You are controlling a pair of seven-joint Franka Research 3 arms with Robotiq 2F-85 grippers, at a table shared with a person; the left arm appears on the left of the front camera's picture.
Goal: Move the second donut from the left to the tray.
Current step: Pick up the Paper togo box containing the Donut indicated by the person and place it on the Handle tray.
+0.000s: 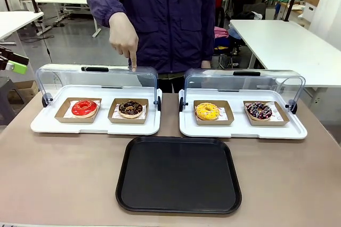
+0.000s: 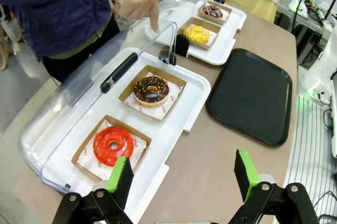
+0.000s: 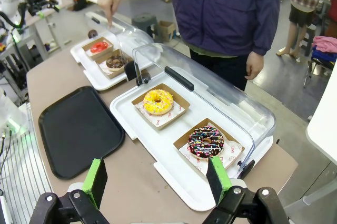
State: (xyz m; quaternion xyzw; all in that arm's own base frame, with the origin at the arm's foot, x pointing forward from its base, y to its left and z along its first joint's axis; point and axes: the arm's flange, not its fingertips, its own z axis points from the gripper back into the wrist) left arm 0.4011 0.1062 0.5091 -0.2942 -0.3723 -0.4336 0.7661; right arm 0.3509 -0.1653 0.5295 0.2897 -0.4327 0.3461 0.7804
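Now, left end effector point(image 2: 183, 162): released, jaws wide apart with nothing between them; I see it over the bench point(image 2: 210, 150), just beside the left case.
Left case point(image 1: 96, 129): white display tray on the bench, with its clear lid point(image 1: 64, 80) swung up and back.
Red donut point(image 1: 84, 108): in a brown card tray point(image 1: 59, 115), left slot of that case.
Chocolate donut point(image 1: 130, 108): the one I am after; it sits in its own card tray on white paper, in the right slot of the left case, near the red donut and well apart from both end effectors.
Hand point(image 1: 123, 38): the person's, index finger pointing down at the lid's top edge above the chocolate donut; I cannot tell whether it touches the lid.
Black tray point(image 1: 178, 176): flat on the bench in the middle, on my side of both cases.
Right case point(image 1: 242, 131): white, lid raised as well.
Yellow donut point(image 1: 207, 111): left slot of the right case.
Sprinkled donut point(image 1: 259, 111): right slot.
Right end effector point(image 3: 157, 165): released, jaws wide, gripping nothing; it hangs high up, well away from the right case and the sprinkled donut.
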